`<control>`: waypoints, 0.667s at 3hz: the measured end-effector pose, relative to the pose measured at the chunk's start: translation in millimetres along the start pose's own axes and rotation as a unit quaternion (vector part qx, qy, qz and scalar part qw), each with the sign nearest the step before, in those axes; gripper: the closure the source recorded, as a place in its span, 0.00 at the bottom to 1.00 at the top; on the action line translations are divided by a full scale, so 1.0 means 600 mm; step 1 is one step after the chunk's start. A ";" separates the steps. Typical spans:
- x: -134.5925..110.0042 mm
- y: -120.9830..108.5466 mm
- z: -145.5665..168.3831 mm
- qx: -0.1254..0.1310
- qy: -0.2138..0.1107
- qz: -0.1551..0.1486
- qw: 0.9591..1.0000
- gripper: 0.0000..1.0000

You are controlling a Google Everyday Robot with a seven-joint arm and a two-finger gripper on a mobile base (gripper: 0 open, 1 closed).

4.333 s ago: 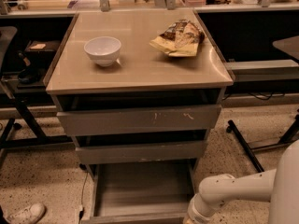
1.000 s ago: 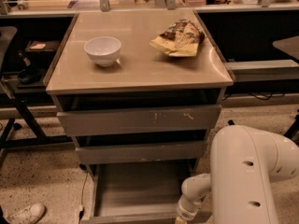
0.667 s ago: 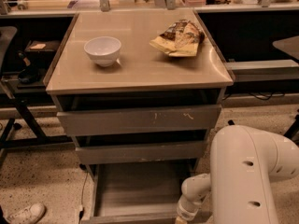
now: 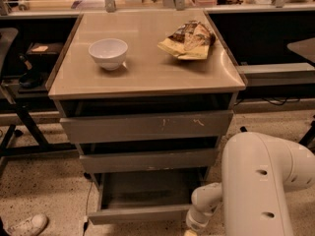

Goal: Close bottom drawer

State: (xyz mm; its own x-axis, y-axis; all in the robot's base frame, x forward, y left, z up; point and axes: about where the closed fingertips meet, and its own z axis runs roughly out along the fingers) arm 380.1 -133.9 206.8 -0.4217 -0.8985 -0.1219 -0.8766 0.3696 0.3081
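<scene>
The bottom drawer point(image 4: 141, 214) is pulled out of the cabinet, and its bare grey tray point(image 4: 147, 187) is open to view. Its plain flat front faces me near the floor. Above it are the plain middle drawer front point(image 4: 147, 160) and the larger scratched top drawer front point(image 4: 147, 127). My white arm point(image 4: 256, 186) fills the lower right. Its wrist point(image 4: 201, 215) reaches down beside the right end of the bottom drawer front. My gripper point(image 4: 189, 232) is at the bottom edge of the view, mostly cut off.
A white bowl point(image 4: 108, 52) and a crumpled snack bag point(image 4: 188, 40) lie on the cabinet top point(image 4: 147, 75). A white shoe point(image 4: 27, 225) is on the floor at lower left. Dark desk legs point(image 4: 24, 127) stand to the left, and another table point(image 4: 301, 48) to the right.
Since 4.3 s ago my arm's large white link has swung into the lower right and the wrist has moved left toward the drawer front. In the last second the bottom drawer slid partway in.
</scene>
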 end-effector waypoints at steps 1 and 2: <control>0.000 0.000 0.000 0.000 0.000 0.000 1.000 0.00; 0.000 0.000 0.000 0.000 0.000 0.000 1.000 0.16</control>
State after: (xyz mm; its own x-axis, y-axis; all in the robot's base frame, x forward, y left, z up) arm 380.1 -133.9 206.8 -0.4217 -0.8985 -0.1219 -0.8766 0.3696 0.3082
